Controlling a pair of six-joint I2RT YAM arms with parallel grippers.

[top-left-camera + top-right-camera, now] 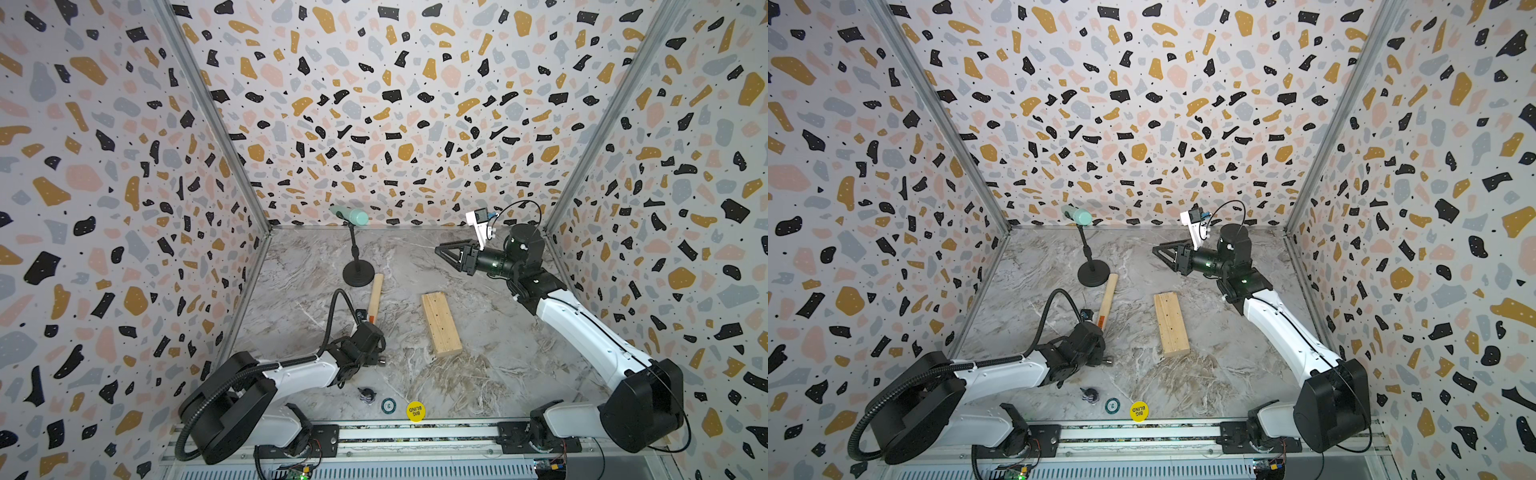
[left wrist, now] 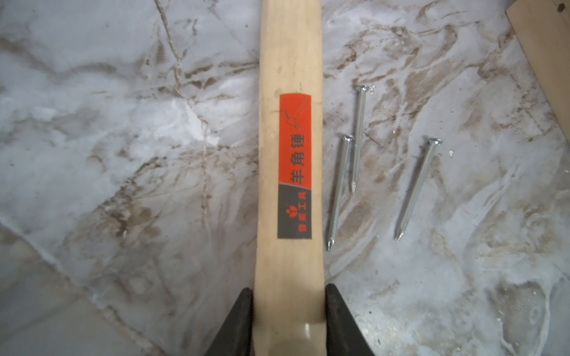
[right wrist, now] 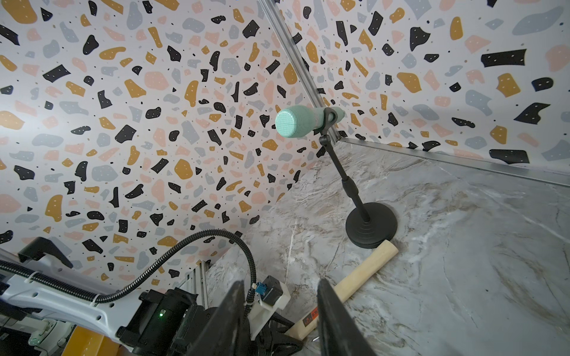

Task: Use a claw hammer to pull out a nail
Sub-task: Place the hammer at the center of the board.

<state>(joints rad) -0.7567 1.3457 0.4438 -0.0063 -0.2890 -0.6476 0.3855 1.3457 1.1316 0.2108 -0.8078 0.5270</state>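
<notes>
A: So, which step is this?

B: The grasp on the tool, I judge. The left hand [image 2: 289, 291] straddles the claw hammer [image 2: 290, 61] low on its wooden handle, close to the steel head, with one finger against each side. Whether it squeezes the wood or merely flanks it, I cannot tell. The hammer lies flat on the table [image 1: 498, 353], its handle running straight away from the hand to the base of a microphone stand [image 1: 358, 276].

A: And the nail?

B: Three nails [image 2: 339, 191] lie loose on the table just ahead of the fingertips [image 2: 334, 299], beside the handle on the side facing the wood block [image 1: 441, 324]. The block sits further off to that same side, apart from the hand. In both top views I see only dark pinholes on it. A nail standing in it would be too small to make out.

A: The other arm?

B: The right hand [image 3: 280, 286] hangs in the air well beyond the block, fingers parted a little, holding nothing.

A: What does the next move call for?

B: If a nail is left in the block, it calls for a firm clamp first. Then comes a lift and a carry across, so the claw slides under the nail's head. Held this near the head, the hammer gives little leverage, so a grip further along the handle would probably serve better. The right hand could pin the block down.
</notes>
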